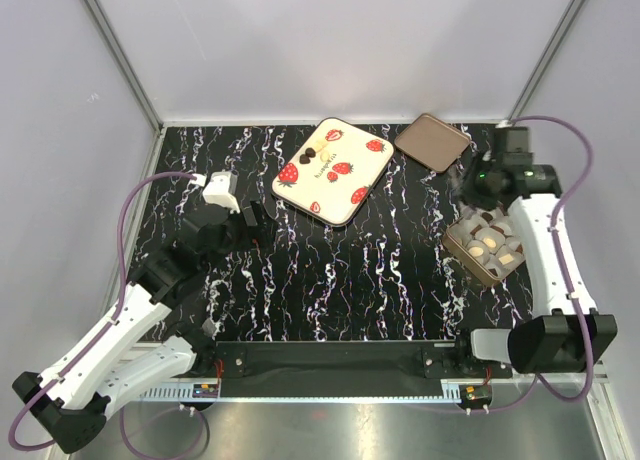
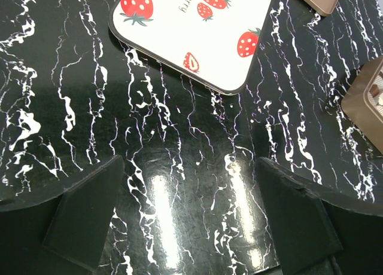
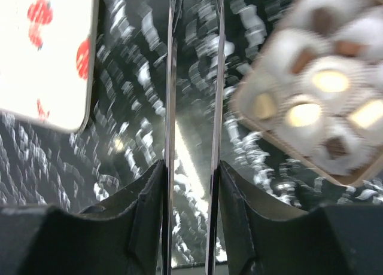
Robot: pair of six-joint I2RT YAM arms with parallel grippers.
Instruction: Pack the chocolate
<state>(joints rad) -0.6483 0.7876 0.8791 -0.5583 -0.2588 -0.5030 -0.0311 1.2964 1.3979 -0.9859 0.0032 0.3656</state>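
Wide shot first: the black white-veined marble table (image 1: 330, 280), and at its back centre the cream rounded-square tray with printed strawberries (image 1: 325, 186), our landmark. Right of and nearer than the tray sits the brown cardboard box (image 1: 464, 255) of white paper cups, most of them filled. Just off the tray's far right corner lies the brown rounded-square lid (image 1: 432, 141).

The left gripper (image 2: 188, 167) hovers near the tray's left side, jaws spread wide and empty. The right gripper (image 1: 468, 183) hangs between tray and box, its jaws drawn in to a narrow gap with nothing between them.

Now the chocolate: a few small dark and pale loose pieces (image 1: 318, 154) rest on the tray's far half, and the rest are already cupped in the box (image 3: 329, 81).

These look feather-light, rigid but easily marked, and probably smooth enough to slip. I'd pinch one gently across its sides from above, low on the piece and with little force.
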